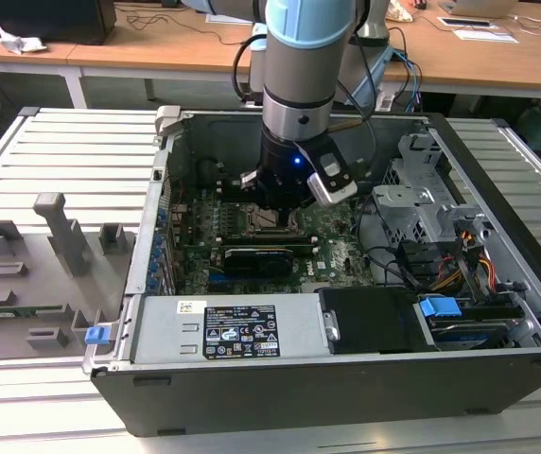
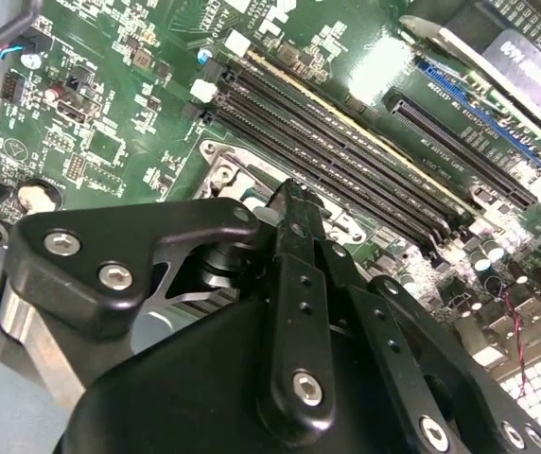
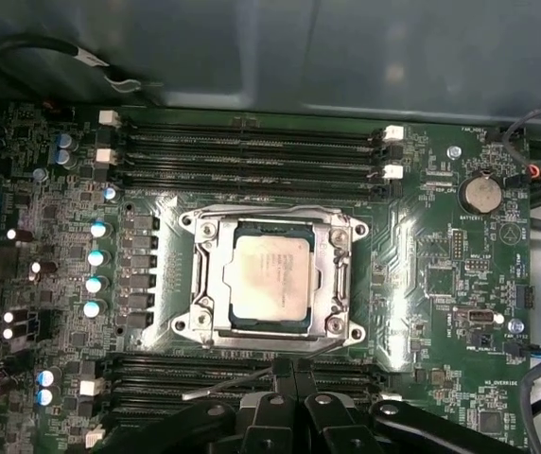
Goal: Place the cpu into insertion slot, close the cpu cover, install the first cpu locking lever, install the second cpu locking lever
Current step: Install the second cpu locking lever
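**Gripper over the covered socket**

Gripper (image 1: 272, 210) hangs low inside the case (image 1: 497, 236), just above the slot (image 1: 269, 219). In the first wrist view the cpu (image 3: 270, 277) lies seated in the slot, the cover (image 3: 334, 274) flat around it. Fingers (image 3: 285, 374) pressed together, holding nothing, beside the cover's edge, above the memory slots (image 3: 252, 142).

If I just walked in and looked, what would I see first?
First, the big robot arm reaching down into the open computer case in the exterior view, its gripper low over the green motherboard. Next, in the first wrist view, the shiny square cpu sits in the middle of the board, with the silvery cpu cover framing it. Long black memory slots run on two sides of it.
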Controlling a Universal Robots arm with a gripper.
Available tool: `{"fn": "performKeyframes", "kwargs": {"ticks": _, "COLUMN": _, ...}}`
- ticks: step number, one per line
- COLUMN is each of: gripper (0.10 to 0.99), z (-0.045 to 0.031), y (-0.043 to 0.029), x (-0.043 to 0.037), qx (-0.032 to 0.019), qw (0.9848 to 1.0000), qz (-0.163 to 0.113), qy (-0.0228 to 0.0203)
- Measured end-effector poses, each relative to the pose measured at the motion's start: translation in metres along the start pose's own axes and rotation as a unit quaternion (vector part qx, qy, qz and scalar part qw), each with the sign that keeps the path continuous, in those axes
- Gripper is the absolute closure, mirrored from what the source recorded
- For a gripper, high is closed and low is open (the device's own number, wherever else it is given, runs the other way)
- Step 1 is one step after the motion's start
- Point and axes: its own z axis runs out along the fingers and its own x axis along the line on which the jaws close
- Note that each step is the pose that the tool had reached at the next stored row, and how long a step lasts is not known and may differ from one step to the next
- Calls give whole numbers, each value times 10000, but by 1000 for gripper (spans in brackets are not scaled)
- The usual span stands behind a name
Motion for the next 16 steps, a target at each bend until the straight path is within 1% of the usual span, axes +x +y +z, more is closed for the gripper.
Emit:
{"fn": "performKeyframes", "kwargs": {"ticks": 2, "gripper": 980, "z": 0, "y": -8, "x": 20, "qx": -1, "qw": 10000, "qz": -3, "qy": 0}}
{"fn": "performKeyframes", "kwargs": {"ticks": 4, "gripper": 980, "z": 0, "y": -14, "x": 79, "qx": -5, "qw": 10000, "qz": -7, "qy": 0}}
{"fn": "performKeyframes", "kwargs": {"ticks": 7, "gripper": 980, "z": 5, "y": -17, "x": 138, "qx": -13, "qw": 10000, "qz": -8, "qy": 0}}
{"fn": "performKeyframes", "kwargs": {"ticks": 9, "gripper": 980, "z": 39, "y": -22, "x": 185, "qx": -50, "qw": 10000, "qz": -12, "qy": -1}}
{"fn": "performKeyframes", "kwargs": {"ticks": 10, "gripper": 980, "z": 65, "y": -24, "x": 195, "qx": -67, "qw": 10000, "qz": -15, "qy": -1}}
{"fn": "performKeyframes", "kwargs": {"ticks": 11, "gripper": 980, "z": 76, "y": -32, "x": 203, "qx": -94, "qw": 10000, "qz": -17, "qy": -2}}
{"fn": "performKeyframes", "kwargs": {"ticks": 12, "gripper": 980, "z": 80, "y": -45, "x": 212, "qx": -140, "qw": 9999, "qz": -18, "qy": -4}}
{"fn": "performKeyframes", "kwargs": {"ticks": 13, "gripper": 980, "z": 81, "y": -64, "x": 225, "qx": -198, "qw": 9998, "qz": -16, "qy": -8}}
{"fn": "performKeyframes", "kwargs": {"ticks": 15, "gripper": 980, "z": 78, "y": -109, "x": 252, "qx": -269, "qw": 9996, "qz": -14, "qy": -11}}
{"fn": "performKeyframes", "kwargs": {"ticks": 16, "gripper": 980, "z": 80, "y": -145, "x": 305, "qx": -332, "qw": 9994, "qz": -13, "qy": -14}}
